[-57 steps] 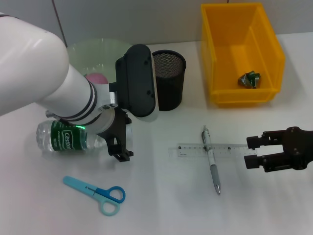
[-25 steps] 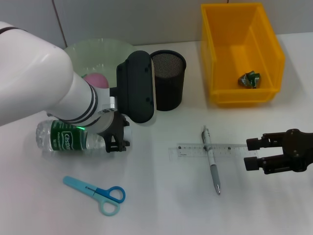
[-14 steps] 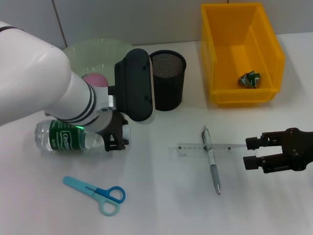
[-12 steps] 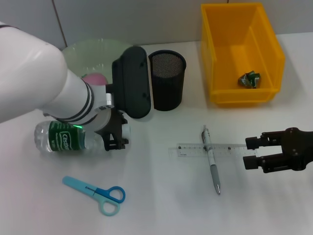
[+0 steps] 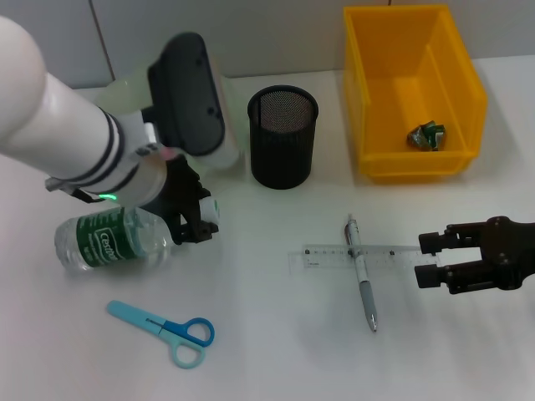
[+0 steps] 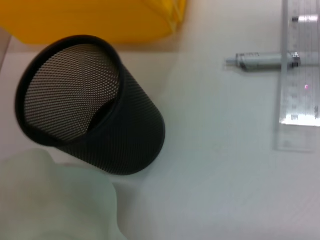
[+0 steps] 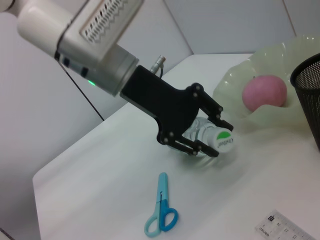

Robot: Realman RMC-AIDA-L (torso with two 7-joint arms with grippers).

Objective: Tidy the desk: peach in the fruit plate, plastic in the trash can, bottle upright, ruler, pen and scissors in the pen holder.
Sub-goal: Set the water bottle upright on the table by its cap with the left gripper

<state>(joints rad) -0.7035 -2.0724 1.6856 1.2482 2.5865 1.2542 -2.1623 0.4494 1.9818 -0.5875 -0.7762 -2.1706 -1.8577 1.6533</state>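
The left gripper [image 5: 201,219] has its jaws clamped on the neck of the bottle [image 5: 109,241], left of the pen holder [image 5: 284,137]. The right gripper [image 5: 428,259] waits far right of the pen holder, jaws open and empty.

White left arm [image 5: 58,125], black-ringed wrist, black end effector [image 5: 194,219].

A plain white table [image 5: 276,351] fills nearly the whole head view, its surface matte and evenly lit, with only soft, faint shadows. Behind its far edge rises a pale grey wall [image 5: 276,33] of smooth panels, split by a thin dark vertical seam. The right wrist view shows the same grey panelling.
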